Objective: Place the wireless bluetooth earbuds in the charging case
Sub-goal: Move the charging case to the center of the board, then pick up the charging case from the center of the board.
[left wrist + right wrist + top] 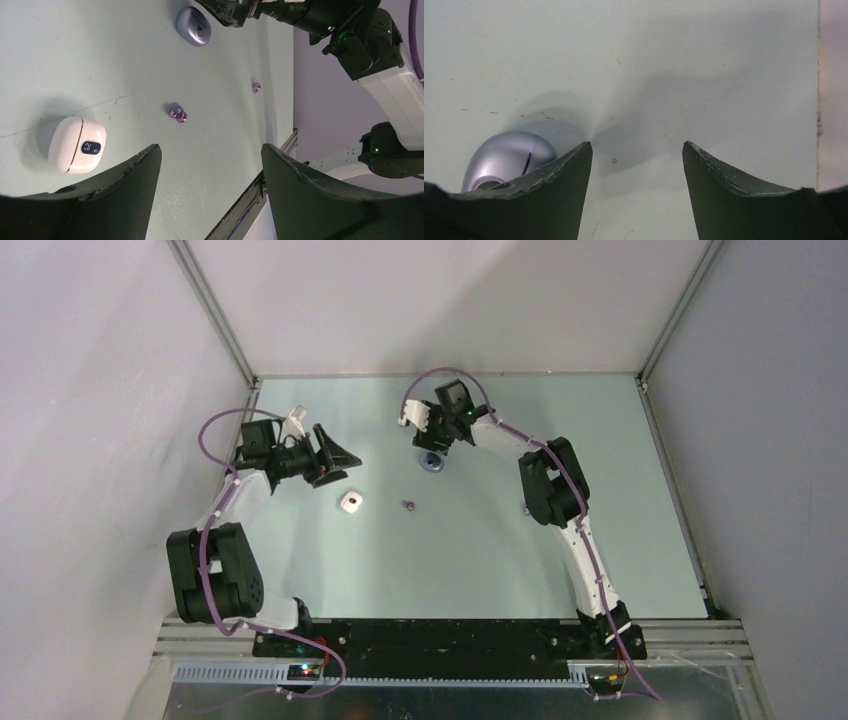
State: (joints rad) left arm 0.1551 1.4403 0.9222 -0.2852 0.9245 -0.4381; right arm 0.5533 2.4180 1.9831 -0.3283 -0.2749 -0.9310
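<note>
A white charging case [76, 145] with a lit display lies shut on the table, also seen in the top view as the white case [350, 502]. A purple case [193, 26] lies farther off, just under my right gripper [434, 444]. One purple earbud [177, 113] rests mid-table between the cases, and a second purple earbud [256, 87] lies nearer the right arm. My left gripper [210, 147] hovers open and empty beside the white case. My right gripper [636, 145] is open and empty, with the purple case [506, 160] just outside its left finger. No white earbuds show.
The right arm [555, 485] stretches across the right half of the table. Metal frame posts [215, 310] and grey walls close in the back and sides. The table's right edge [280, 150] runs well away from the second earbud.
</note>
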